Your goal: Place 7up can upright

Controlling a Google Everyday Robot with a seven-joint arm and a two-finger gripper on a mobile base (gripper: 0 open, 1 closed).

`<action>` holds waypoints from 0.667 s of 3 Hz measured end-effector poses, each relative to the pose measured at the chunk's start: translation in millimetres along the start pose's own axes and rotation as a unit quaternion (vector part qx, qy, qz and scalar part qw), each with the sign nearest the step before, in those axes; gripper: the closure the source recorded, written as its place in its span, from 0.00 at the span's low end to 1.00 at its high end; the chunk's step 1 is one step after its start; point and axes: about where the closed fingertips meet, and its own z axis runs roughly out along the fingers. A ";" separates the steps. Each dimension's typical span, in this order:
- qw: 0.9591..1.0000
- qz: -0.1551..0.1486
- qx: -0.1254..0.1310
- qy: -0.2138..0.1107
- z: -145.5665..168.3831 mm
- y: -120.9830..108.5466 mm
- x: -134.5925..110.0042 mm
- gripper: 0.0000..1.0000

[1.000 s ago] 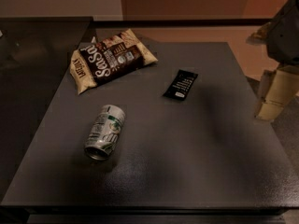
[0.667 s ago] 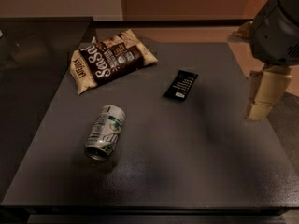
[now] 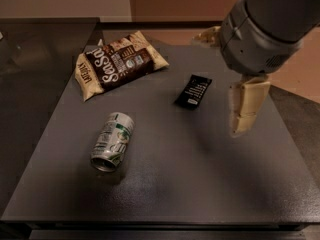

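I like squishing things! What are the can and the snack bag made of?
Silver-white, green-marked drink can: probably thin aluminium, shiny rim. Brown-and-cream snack bag: likely glossy plastic film, creased, sealed ends. The gripper hovers right of the flat black wrapper.

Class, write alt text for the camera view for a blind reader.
A 7up can lies on its side on a dark table; the robot's gripper hovers above the table, apart from the can. A snack bag and black wrapper lie farther back.

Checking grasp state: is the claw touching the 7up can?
Apart. The camera view shows the claw over the right side of the table, a wide stretch of surface separating it from the 7up can, which lies on its side.
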 end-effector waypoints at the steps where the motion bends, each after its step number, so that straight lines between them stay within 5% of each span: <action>1: 0.995 -0.097 0.003 -0.020 13.0 -7.4 -38.4 0.00; 2: 0.984 -0.173 -0.004 -0.033 30.3 -12.3 -70.4 0.00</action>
